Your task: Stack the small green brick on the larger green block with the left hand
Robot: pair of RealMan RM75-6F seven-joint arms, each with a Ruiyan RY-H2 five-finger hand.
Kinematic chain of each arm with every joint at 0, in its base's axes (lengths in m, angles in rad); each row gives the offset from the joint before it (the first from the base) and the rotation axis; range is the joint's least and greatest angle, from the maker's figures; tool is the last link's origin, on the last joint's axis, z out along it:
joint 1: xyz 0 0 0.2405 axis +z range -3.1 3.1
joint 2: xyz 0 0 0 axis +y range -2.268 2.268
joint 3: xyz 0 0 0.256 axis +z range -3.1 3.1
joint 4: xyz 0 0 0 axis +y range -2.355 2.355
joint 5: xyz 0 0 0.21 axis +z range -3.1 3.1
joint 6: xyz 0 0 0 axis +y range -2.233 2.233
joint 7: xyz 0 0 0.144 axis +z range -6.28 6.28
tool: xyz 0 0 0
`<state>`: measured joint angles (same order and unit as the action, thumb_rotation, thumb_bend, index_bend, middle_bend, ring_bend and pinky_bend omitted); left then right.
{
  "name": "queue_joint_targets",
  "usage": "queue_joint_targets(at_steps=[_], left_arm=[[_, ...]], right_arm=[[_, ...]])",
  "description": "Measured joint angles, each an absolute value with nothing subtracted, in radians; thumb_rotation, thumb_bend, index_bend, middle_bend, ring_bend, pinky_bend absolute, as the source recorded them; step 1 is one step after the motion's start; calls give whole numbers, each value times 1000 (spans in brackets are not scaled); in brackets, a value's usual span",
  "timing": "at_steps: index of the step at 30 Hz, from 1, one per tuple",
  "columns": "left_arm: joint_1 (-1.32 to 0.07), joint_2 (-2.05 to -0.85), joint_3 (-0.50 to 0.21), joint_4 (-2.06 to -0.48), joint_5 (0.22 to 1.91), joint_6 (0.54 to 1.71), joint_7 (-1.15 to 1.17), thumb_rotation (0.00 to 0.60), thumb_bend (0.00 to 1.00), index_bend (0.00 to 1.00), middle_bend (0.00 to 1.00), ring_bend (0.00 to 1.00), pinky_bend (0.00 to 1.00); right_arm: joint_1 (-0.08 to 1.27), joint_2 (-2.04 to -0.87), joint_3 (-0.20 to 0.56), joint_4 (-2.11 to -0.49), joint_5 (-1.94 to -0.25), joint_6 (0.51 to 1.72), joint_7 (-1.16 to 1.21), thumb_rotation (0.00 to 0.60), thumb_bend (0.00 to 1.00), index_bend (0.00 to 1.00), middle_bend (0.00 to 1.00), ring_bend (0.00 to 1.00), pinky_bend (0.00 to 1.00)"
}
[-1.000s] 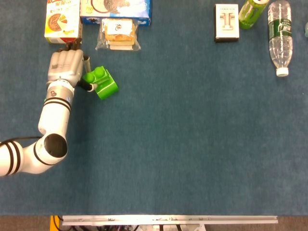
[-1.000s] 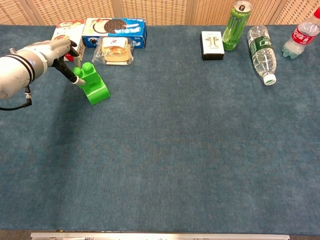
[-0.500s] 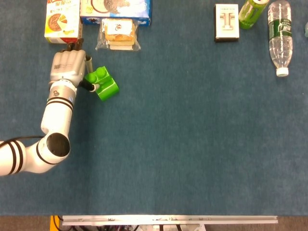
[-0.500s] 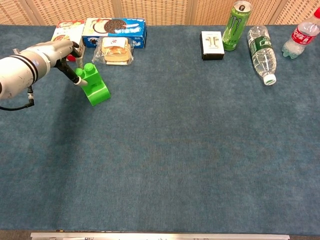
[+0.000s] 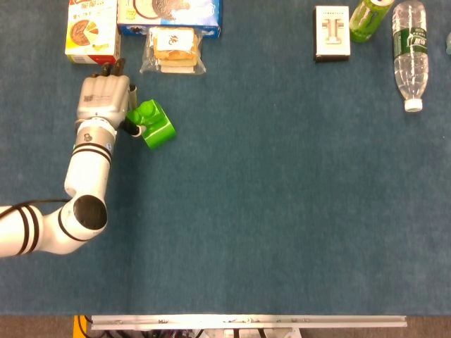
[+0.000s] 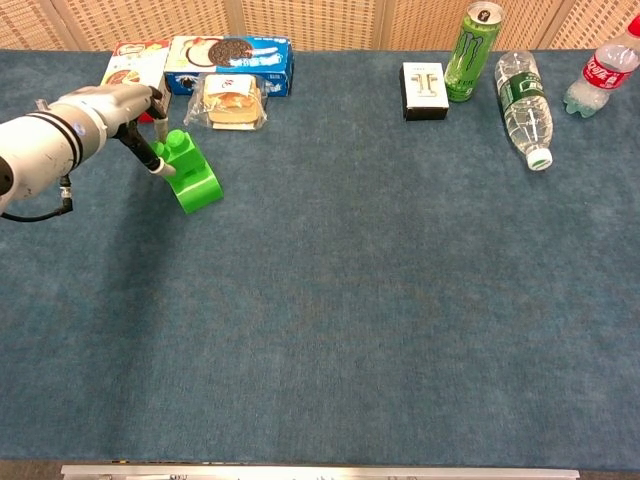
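Observation:
The small green brick [image 5: 145,112] sits on top of the larger green block [image 5: 161,132], at the left of the blue table. My left hand [image 5: 104,101] is right beside them on the left, with thumb and fingers pinching the small brick. The chest view shows the same stack: the small brick [image 6: 177,146] on the block [image 6: 197,187], with my left hand [image 6: 103,106] reaching in from the left. How firmly the brick is seated on the block cannot be told. My right hand appears in neither view.
Behind the hand stand a yellow snack box [image 5: 91,32], a blue cookie box [image 5: 169,14] and a wrapped pastry [image 5: 174,49]. At the back right are a white box [image 5: 331,32], a green can [image 5: 368,20] and a lying water bottle [image 5: 410,53].
My left hand has shifted slightly right with the small brick, which now lies closer over the larger block. The block has nudged a little to the right.

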<state>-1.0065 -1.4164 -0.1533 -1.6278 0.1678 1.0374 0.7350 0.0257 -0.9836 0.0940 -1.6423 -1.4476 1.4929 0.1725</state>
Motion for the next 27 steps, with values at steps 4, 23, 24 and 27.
queue_joint_targets(at_steps=[4, 23, 24, 27], left_arm=[[-1010, -1417, -154, -1631, 169, 1044, 745, 600, 204, 638, 38, 0, 149], [-1011, -1397, -159, -1664, 157, 1032, 755, 600, 204, 366, 38, 0, 149], [-1011, -1396, -159, -1664, 157, 1031, 754, 600, 204, 365, 38, 0, 149], [-1011, -1395, -159, -1665, 157, 1029, 752, 600, 204, 365, 38, 0, 149]], right_arm=[[26, -984, 94, -1643, -1447, 1492, 172, 600, 186, 283, 344, 271, 450], [28, -985, 93, -1643, -1446, 1487, 168, 600, 186, 283, 344, 271, 449], [28, -984, 93, -1643, -1446, 1487, 168, 600, 186, 283, 344, 271, 449], [29, -985, 93, -1643, -1445, 1486, 167, 600, 185, 283, 344, 271, 449]])
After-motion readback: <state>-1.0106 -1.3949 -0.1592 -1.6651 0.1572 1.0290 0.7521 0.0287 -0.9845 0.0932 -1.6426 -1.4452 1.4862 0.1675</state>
